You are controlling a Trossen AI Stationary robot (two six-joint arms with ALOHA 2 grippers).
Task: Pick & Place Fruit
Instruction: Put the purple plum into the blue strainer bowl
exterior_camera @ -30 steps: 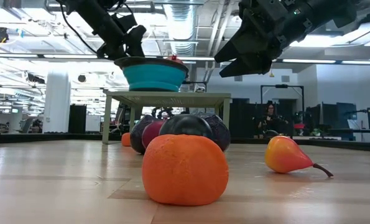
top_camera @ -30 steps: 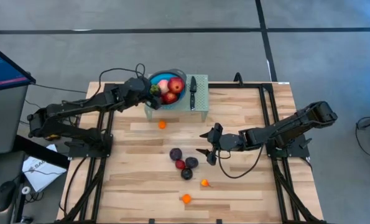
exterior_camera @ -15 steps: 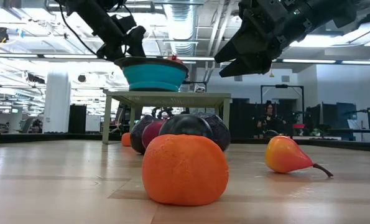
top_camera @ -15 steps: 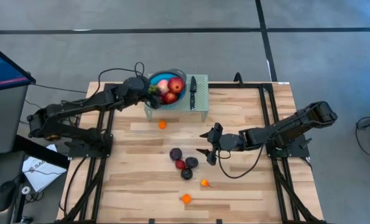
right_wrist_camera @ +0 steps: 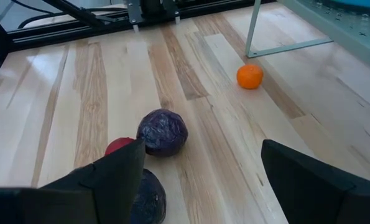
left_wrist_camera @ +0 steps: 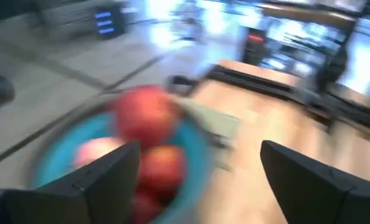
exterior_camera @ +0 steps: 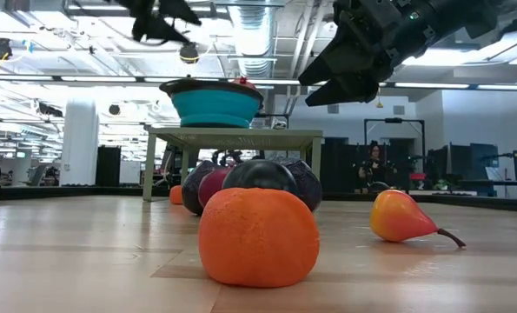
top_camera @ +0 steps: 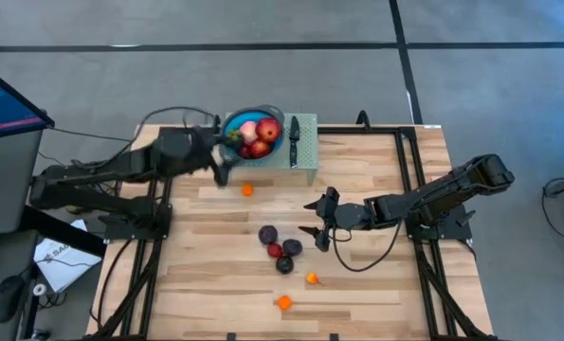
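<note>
Two shiny red apples [top_camera: 265,132] plus a pale pink round fruit [top_camera: 248,130] piled in the round blue bowl [top_camera: 235,123], up on the little pale green metal stand [top_camera: 305,152] at the far edge of the wooden-plank tabletop [top_camera: 376,275]. Black-handled knife [top_camera: 294,135] lying on the stand right beside the bowl. Small orange fruit [top_camera: 247,189] down on the wood just in front of the stand. Mid-tabletop cluster: dark purple wrinkly round fruit [top_camera: 267,234], a second dark one [top_camera: 292,247] and a third [top_camera: 284,265] bunched close, with a tiny red fruit [top_camera: 275,251] tucked between them. Nearer the front edge, a little orange-and-red pear-shaped fruit with a stem [top_camera: 312,278], and a bigger round orange fruit [top_camera: 283,303], apart from the cluster.

Left hand [top_camera: 222,169] hanging off the stand's left end, just beside the bowl, fingers spread wide with nothing in them; the wrist camera there blurry, looking down at the apples in the bowl. Right hand [top_camera: 314,219] hovering above the wood just right of the purple cluster, also gaping open and empty, fingers [right_wrist_camera: 104,180] framing the purple fruit in its own camera.
</note>
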